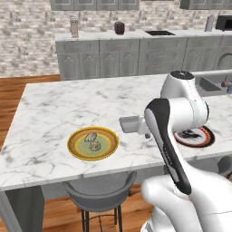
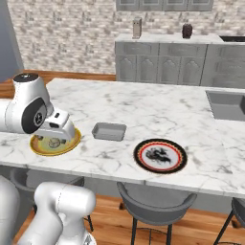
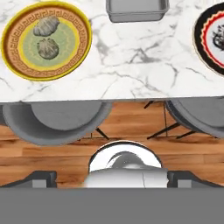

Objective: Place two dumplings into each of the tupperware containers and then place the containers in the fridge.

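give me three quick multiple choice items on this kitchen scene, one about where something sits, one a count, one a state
1. Where does the small grey rectangular tupperware container sit on the white marble counter?
A. between the round yellow-orange plate and the black-and-red rimmed plate
B. on the yellow-orange plate
C. in the sink

2. How many pale crimped dumplings lie on the yellow-orange plate?
A. none
B. two
C. five

3. What state is the grey container in?
A. full of dumplings
B. empty
C. lidded

Answers: 1 A, the right base view shows it on bare marble between the two plates. 2 B, the hand view shows two lumps on the plate's green centre. 3 B, its bare floor shows, with no lid.
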You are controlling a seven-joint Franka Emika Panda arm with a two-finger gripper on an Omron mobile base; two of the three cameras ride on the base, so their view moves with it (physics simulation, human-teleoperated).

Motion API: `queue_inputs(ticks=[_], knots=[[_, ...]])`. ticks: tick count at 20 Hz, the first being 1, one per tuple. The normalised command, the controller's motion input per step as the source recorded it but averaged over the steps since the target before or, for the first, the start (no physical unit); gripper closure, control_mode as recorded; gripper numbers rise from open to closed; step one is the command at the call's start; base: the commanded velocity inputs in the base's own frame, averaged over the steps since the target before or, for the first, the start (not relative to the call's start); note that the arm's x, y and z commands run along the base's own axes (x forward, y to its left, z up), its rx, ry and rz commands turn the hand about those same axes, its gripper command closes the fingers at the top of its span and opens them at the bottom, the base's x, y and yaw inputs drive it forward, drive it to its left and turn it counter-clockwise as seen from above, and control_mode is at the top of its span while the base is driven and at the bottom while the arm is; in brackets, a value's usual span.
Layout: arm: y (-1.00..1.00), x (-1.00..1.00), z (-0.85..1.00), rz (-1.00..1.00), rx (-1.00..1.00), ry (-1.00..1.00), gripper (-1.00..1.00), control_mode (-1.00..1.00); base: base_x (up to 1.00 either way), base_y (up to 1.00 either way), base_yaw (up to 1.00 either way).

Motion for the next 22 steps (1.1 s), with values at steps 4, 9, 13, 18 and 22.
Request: queue_inputs(ticks=[4,9,13,18,22], knots=[[0.92,0.37,-0.74,0.22,0.0,-0.01,-1.0,-1.0,0.0,0.0,0.0],[0.54,0.92,-0.48,0.17,0.04,0.0,-1.0,-1.0,0.0,0.0,0.0],[0.28,1.0,-0.41,0.1,0.04,0.0,-1.0,-1.0,0.0,0.0,0.0],[0.64,0.7,-0.24,0.05,0.0,0.09,-1.0,-1.0,0.0,0.0,0.0],[0.46,0.41,-0.04,0.03,0.0,0.21,-1.0,-1.0,0.0,0.0,0.0]])
